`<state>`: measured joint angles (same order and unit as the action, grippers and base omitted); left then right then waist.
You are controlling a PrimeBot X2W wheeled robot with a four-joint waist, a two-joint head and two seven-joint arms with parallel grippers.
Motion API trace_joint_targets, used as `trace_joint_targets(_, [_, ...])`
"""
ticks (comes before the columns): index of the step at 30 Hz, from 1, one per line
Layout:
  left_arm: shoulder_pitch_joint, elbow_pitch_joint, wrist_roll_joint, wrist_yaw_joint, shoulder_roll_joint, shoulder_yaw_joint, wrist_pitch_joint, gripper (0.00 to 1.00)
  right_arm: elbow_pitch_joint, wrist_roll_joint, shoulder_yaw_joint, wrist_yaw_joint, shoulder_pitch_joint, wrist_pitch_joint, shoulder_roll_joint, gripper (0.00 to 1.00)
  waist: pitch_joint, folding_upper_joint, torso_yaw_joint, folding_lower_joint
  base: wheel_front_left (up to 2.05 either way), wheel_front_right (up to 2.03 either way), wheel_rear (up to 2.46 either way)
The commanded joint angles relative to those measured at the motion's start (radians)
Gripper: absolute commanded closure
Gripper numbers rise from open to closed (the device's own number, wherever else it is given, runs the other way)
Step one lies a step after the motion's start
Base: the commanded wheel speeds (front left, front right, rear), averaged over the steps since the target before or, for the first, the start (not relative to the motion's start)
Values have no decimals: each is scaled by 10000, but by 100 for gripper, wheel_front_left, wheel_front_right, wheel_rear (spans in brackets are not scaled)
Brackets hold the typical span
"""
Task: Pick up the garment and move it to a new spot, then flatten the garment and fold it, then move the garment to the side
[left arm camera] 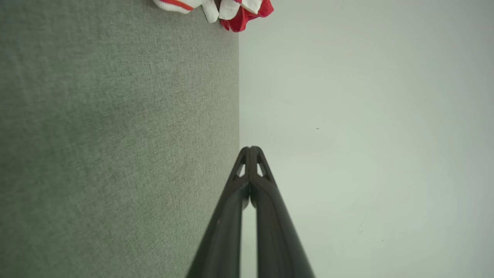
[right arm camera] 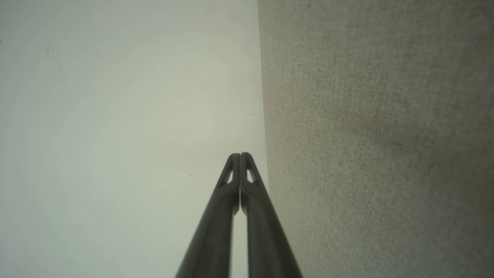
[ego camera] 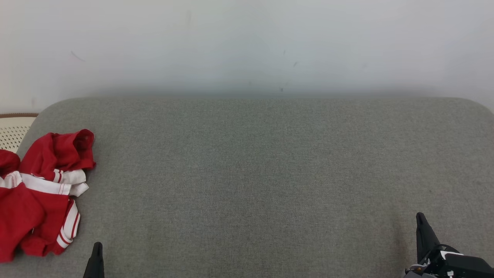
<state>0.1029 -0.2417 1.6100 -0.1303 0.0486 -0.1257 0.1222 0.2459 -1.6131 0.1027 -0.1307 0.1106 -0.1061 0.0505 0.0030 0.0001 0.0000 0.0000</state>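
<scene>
A crumpled red garment point(ego camera: 40, 193) with white stripes lies bunched at the far left edge of the grey fabric surface point(ego camera: 254, 185). In the left wrist view a bit of the garment point(left arm camera: 231, 9) peeks in at the top edge. My left gripper point(ego camera: 97, 247) is shut and empty near the front edge, just right of the garment and apart from it; its tips point(left arm camera: 251, 148) meet. My right gripper point(ego camera: 420, 217) is shut and empty at the front right, far from the garment; its tips point(right arm camera: 240, 155) are pressed together too.
A pale wall point(ego camera: 247, 46) rises right behind the grey surface. A perforated cream object with a brown rim point(ego camera: 13, 129) sits beyond the surface's left corner. The surface has rounded back corners.
</scene>
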Motion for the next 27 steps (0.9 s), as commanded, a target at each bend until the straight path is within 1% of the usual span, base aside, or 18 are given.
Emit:
trace_joint_targets(1, [17,36,42,-32,34,-41,28,100,-13,-20,-9,0,-5,-22,-18,100,0,-1,0,0,0,0,0])
trace_joint_targets(27, [17,36,42,-32,34,-41,27,100,-13,-20,-10,0,-5,-22,-18,100,0,-1,0,0,0,0,0])
